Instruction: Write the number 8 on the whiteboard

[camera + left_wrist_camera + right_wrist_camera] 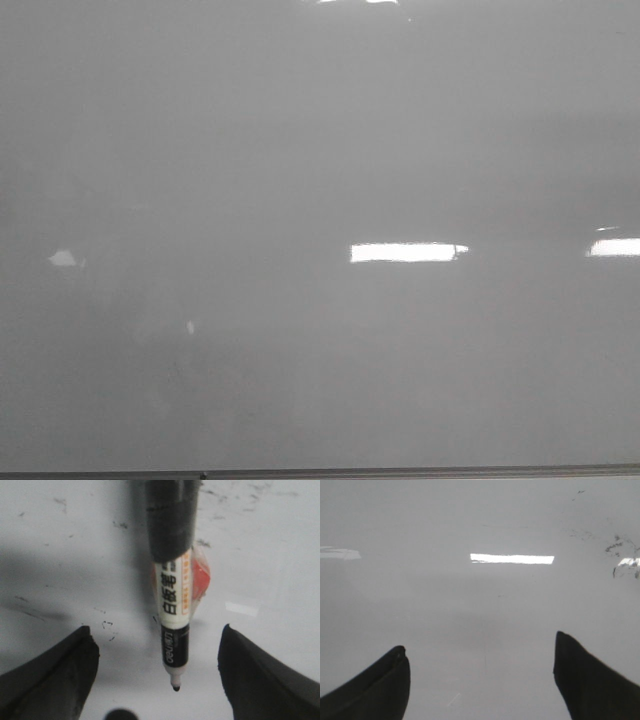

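You can't see either arm in the front view; the whiteboard [320, 200] fills it, cut off on 3 sides, with only a thin dark edge strip [420, 472] along the bottom. In the left wrist view the marker [172, 605] runs out past the frame edge, its printed label can be read, and the orange patch [200, 577] behind it is partly hidden. Both views crop the left gripper [157, 670] and right gripper [480, 672] to their fingertips. Faint smudges [620, 550] are too small to identify.
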`<state>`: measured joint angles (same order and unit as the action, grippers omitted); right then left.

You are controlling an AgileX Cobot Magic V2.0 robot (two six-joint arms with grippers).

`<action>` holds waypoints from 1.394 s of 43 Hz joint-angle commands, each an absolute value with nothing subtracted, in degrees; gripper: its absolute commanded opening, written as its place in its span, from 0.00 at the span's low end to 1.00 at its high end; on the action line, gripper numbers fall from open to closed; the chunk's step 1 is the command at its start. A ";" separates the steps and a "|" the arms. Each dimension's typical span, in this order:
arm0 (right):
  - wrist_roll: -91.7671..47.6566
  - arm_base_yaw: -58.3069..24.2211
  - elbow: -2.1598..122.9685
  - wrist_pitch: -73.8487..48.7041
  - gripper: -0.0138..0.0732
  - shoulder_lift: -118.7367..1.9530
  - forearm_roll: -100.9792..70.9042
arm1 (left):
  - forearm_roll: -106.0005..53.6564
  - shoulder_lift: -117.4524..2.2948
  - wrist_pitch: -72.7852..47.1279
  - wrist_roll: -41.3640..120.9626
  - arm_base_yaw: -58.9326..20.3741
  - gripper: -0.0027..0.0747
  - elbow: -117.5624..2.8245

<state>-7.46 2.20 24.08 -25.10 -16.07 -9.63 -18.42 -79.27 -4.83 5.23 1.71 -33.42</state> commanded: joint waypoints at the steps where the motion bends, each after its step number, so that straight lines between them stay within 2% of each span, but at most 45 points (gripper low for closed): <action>1: -7.63 2.04 26.13 -20.39 0.86 -17.07 -9.98 | -19.00 -79.10 0.00 5.14 1.87 0.59 -35.35; 9: -7.63 2.04 26.13 -20.39 0.86 -17.07 -9.98 | -19.00 -81.59 1.71 5.14 1.36 0.50 -35.51; 12: -7.63 2.04 26.13 -20.39 0.86 -17.07 -9.98 | -18.89 -82.11 2.47 5.14 0.29 0.44 -35.51; 24: -7.63 2.04 26.13 -20.57 0.86 -17.07 -9.98 | -17.92 -81.86 2.55 5.14 -1.46 0.01 -35.51; 31: -7.63 2.04 26.13 -20.75 0.86 -17.07 -9.98 | -15.51 -77.86 -2.86 5.14 -1.46 0.01 -35.61; 35: -7.63 2.04 26.13 -21.01 0.86 -17.07 -9.98 | -15.06 -73.86 -11.73 5.24 -1.46 0.01 -37.38; 42: -7.63 2.04 26.66 -24.02 0.86 -17.75 -10.10 | -14.48 -70.20 -41.12 14.36 -3.94 0.01 -47.11; 48: -7.74 1.67 27.21 -25.45 0.86 -20.99 -10.17 | -14.48 -70.92 -58.81 22.64 -9.84 0.01 -54.62; 54: -9.76 -1.18 28.54 -27.75 0.83 -26.83 -12.11 | -14.39 -71.37 -63.77 31.01 -17.93 0.01 -59.04; 60: -19.65 -6.72 32.16 -34.33 0.81 -34.24 -16.42 | -13.49 -71.37 -63.66 42.70 -25.77 0.01 -60.31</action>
